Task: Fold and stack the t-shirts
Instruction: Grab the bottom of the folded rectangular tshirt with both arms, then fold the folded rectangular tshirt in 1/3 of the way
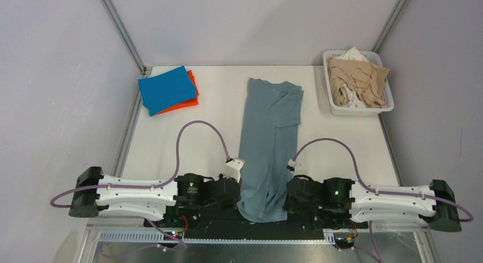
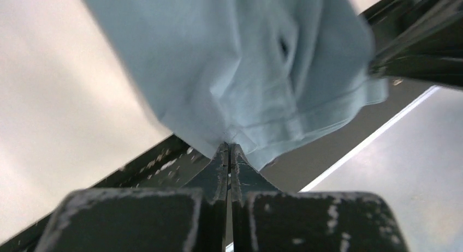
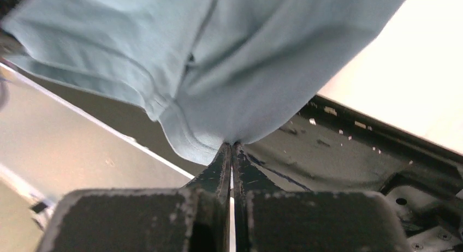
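Observation:
A grey-blue t-shirt (image 1: 267, 143), folded into a long narrow strip, runs from the table's far middle to the near edge and droops over the arm bases. My left gripper (image 2: 229, 147) is shut on its near left hem (image 2: 262, 72). On the other side, my right gripper (image 3: 231, 145) is shut on the near right hem (image 3: 218, 66). In the top view both grippers (image 1: 242, 192) (image 1: 287, 192) flank the strip's near end. A folded bright blue t-shirt (image 1: 167, 89) lies on a folded orange t-shirt (image 1: 193, 99) at the far left.
A white slatted basket (image 1: 332, 98) with beige and white garments (image 1: 359, 81) stands at the far right. Metal frame rails (image 1: 122, 29) run along the table's sides. The black base plate (image 3: 349, 154) lies under the shirt's near end.

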Available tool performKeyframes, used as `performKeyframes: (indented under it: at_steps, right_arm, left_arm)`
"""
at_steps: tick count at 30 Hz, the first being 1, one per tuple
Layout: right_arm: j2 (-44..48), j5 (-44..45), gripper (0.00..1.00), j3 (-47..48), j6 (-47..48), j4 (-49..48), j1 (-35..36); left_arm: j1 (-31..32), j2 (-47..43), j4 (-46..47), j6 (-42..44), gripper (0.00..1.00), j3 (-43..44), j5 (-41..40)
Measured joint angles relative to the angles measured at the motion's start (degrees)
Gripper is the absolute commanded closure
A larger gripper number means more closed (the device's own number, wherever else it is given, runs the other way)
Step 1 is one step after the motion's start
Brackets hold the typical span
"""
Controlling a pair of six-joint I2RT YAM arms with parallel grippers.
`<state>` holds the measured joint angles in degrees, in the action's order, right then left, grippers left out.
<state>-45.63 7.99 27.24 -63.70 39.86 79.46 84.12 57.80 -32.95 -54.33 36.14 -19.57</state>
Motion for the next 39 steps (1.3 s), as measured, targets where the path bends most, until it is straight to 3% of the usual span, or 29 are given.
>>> performKeyframes:
  at_steps: [4, 8, 14, 21, 28, 39]
  right_arm:
    - [4.5, 0.0, 1.00, 1.5, 3.8, -0.5, -8.0]
    - [4.6, -1.1, 1.00, 3.0, 8.9, -1.2, -18.2]
    - [2.2, -4.2, 1.00, 5.2, 17.6, -4.5, -37.5]
    - [-4.2, -10.5, 1.00, 5.7, 23.5, -13.2, -53.0]
    - [-15.0, -16.5, 1.00, 8.4, 26.8, -21.2, -62.1]
    - [-30.5, -22.1, 1.00, 12.9, 28.8, -31.6, -68.2]
  left_arm:
    - [-3.4, 1.6, 4.0, 4.6, 1.00, 4.6, -1.4]
    - [-11.2, 4.7, 8.0, 9.6, 1.00, 7.1, -1.7]
    - [-21.6, 12.2, 12.3, 16.7, 1.00, 12.8, -0.3]
    - [-32.2, 23.7, 15.5, 22.2, 1.00, 21.5, 3.0]
    - [-39.3, 34.0, 16.0, 25.9, 1.00, 28.8, 5.2]
    - [-45.5, 45.5, 16.1, 30.0, 1.00, 38.6, 8.8]
